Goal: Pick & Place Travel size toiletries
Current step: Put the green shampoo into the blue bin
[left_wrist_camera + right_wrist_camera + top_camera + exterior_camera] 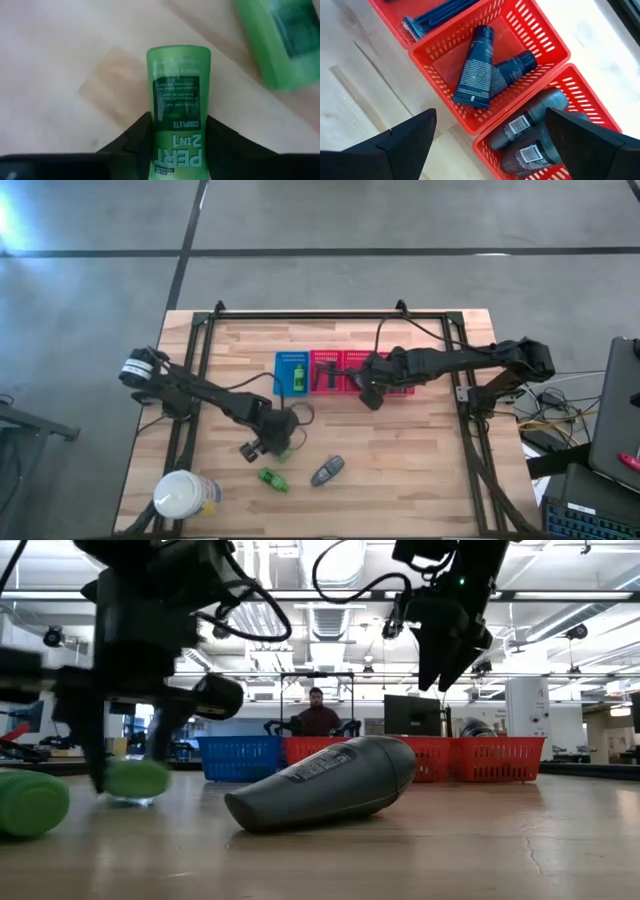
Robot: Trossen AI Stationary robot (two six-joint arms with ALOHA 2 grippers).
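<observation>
My left gripper (pixel 275 442) is low over the table's near middle, shut on a bright green bottle (pixel 176 95). A second green bottle (pixel 272 478) lies on its side just nearer. A grey oval container (pixel 325 780) lies on its side to the right of it. My right gripper (pixel 490 115) hangs open above the red baskets (pixel 385 372), which hold dark tubes (pixel 476 67), grey containers (pixel 530 145) and razors (pixel 437 15). The blue basket (pixel 292 372) holds another green bottle. My left gripper pinches the green bottle between its two fingers (pixel 135 137), one on each side of the printed end (pixel 175 150). The fingers come from above. The bottle's other end (pixel 177 55) sticks out past them. It lies about level just over the wood; whether it touches the table I cannot tell.
A large white round jar (pixel 185 495) stands at the table's near left corner. The baskets sit in a row at the far middle. Bare wood lies on the near right side. A person (pixel 317 712) sits in the room beyond the table.
</observation>
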